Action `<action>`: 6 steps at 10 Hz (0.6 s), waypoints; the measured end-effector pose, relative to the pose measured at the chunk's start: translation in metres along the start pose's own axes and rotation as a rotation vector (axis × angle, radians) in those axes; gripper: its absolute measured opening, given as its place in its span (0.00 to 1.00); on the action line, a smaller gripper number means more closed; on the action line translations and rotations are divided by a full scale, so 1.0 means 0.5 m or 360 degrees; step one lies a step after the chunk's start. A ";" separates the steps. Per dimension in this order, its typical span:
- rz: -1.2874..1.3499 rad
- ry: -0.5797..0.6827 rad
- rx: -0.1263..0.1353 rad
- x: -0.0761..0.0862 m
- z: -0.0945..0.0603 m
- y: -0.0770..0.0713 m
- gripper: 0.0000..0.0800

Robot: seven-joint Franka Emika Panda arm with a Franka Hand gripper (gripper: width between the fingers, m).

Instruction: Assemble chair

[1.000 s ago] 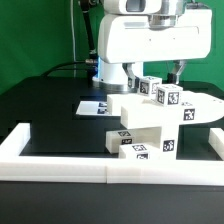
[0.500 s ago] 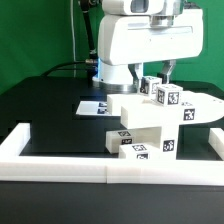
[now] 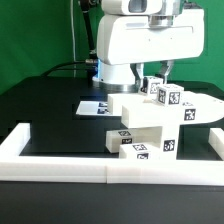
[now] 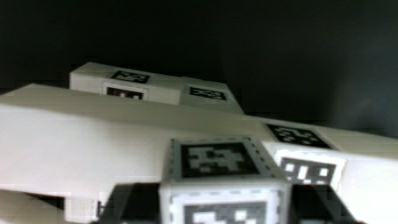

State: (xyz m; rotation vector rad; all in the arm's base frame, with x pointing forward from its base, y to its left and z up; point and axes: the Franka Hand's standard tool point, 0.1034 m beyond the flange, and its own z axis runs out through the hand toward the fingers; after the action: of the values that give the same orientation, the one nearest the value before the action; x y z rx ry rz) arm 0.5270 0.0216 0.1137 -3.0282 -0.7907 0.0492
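Black tabletop (image 3: 50,120) carries the chair (image 3: 150,125); fingers (image 4: 217,200) seemingly pinch its small tagged cube (image 4: 221,180)

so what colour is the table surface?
Black table, clearest in the exterior view.

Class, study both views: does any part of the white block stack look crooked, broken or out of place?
Nothing stands out. The white blocks sit stacked without visible cracks, and the marker board lies flat on the black table. The claw sits at a small tagged cube on top.
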 end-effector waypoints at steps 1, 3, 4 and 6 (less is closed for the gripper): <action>0.0040 0.0001 0.0002 0.000 0.000 0.000 0.36; 0.0415 0.0002 0.0003 0.001 0.000 -0.001 0.36; 0.0461 0.0003 0.0003 0.001 0.000 -0.001 0.36; 0.0730 0.0003 0.0004 0.001 -0.001 -0.001 0.36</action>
State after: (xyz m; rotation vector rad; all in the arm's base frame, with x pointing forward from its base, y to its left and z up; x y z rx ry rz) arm 0.5274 0.0223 0.1139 -3.1332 -0.0818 0.0503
